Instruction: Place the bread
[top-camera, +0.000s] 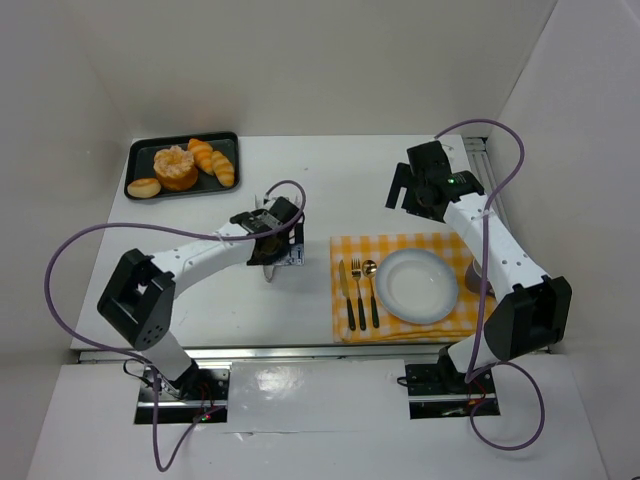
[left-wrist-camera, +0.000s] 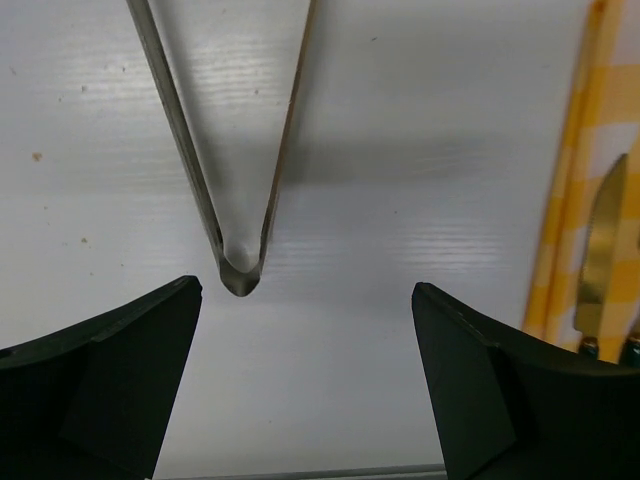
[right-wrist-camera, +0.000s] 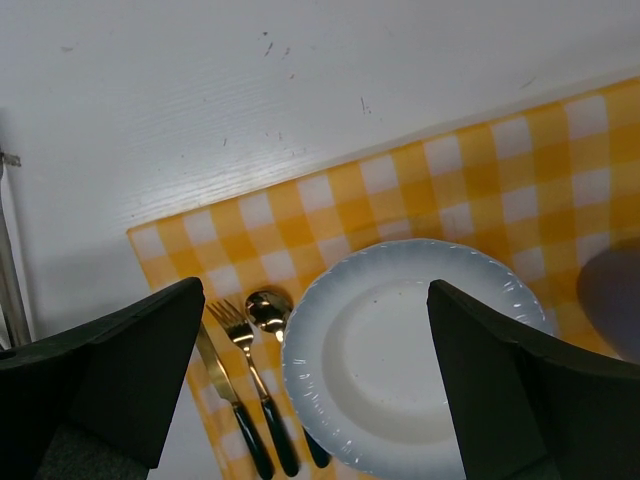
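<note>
Both pincers are standing wide open and gripping nothing. The left pincer (top-camera: 272, 240) is hovering close over the white table (top-camera: 330, 170), and the right pincer (top-camera: 405, 190) is hanging well apart to its right.

Only the overhead camera is showing the bread (top-camera: 178, 168) (a round bun, two croissant-like rolls and a small bun). It is lying on a black tray (top-camera: 228, 140), far beyond the left pincer and to its left. Neither wrist camera is catching it.

The right pincer's own camera is taking in the yellow checked placemat (right-wrist-camera: 450, 180) and the white plate (right-wrist-camera: 400, 360). The plate is sitting nearer the robot's base than the fingers.

The left wrist camera is showing what the overhead one is mostly hiding under the wrist: metal tongs (left-wrist-camera: 238, 278) lying flat on the table. Their bent end is pointing into the gap of the left pincer (left-wrist-camera: 305, 290), touching neither finger and lying nearer the left one. At that view's right edge, the placemat's border and the knife (left-wrist-camera: 605, 250) blade are peeking in.

Left of the plate, the knife, fork (right-wrist-camera: 240, 335) and spoon (right-wrist-camera: 268, 308) are lying side by side. From overhead, the right arm (top-camera: 500, 250) is crossing the placemat's right edge and covering part of it.
</note>
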